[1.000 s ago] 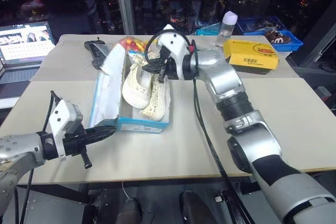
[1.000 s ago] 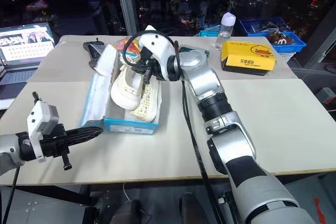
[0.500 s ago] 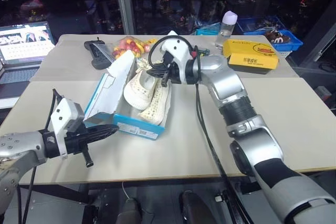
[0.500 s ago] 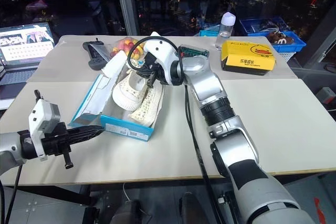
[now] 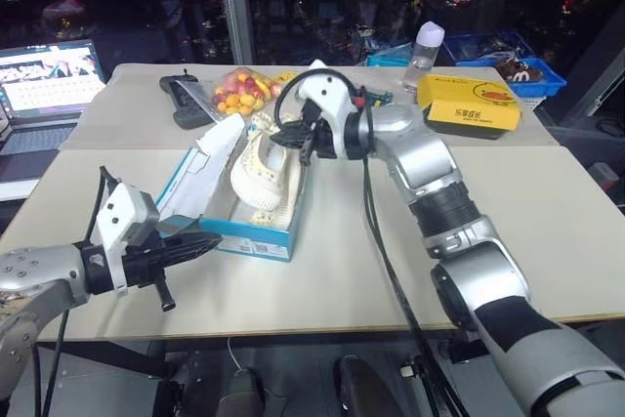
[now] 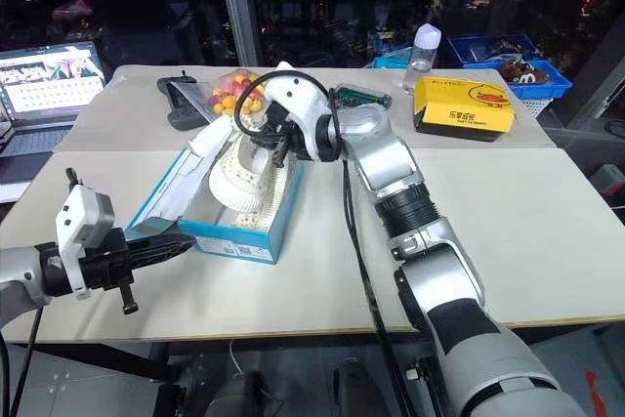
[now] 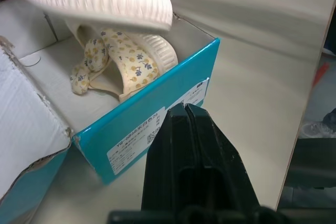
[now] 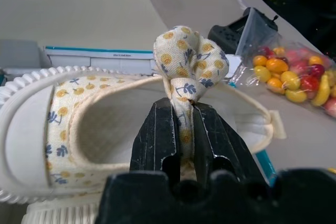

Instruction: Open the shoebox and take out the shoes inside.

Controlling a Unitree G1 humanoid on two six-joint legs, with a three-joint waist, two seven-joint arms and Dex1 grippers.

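The blue shoebox (image 5: 239,204) sat open on the worktop (image 5: 547,231), a bit to the robot's left. Its lid flap (image 5: 203,165) leaned up and out on the left side, so the white inside was easy to reach.

The right hand (image 8: 181,129) was squeezed almost shut on the floppy flowered strap (image 8: 186,64) of one cream shoe (image 6: 239,171). It held the shoe by that strap, likely because the strap was the easiest bit to pinch. The shoe hung tipped up over the box, with its lower end down inside the box, so it was not all the way out yet. The other shoe (image 7: 126,61) lay on the bottom of the box, with its flowered straps showing.

The left hand (image 5: 190,246) was closed tight and held nothing. It pointed at the near end of the box, just beside it. I think it waited there to stop the box from sliding, but I could not tell if it touched the box.

A bag of little toy fruits (image 5: 239,90) and a yellow box (image 5: 467,103) sat farther back, out of the way.
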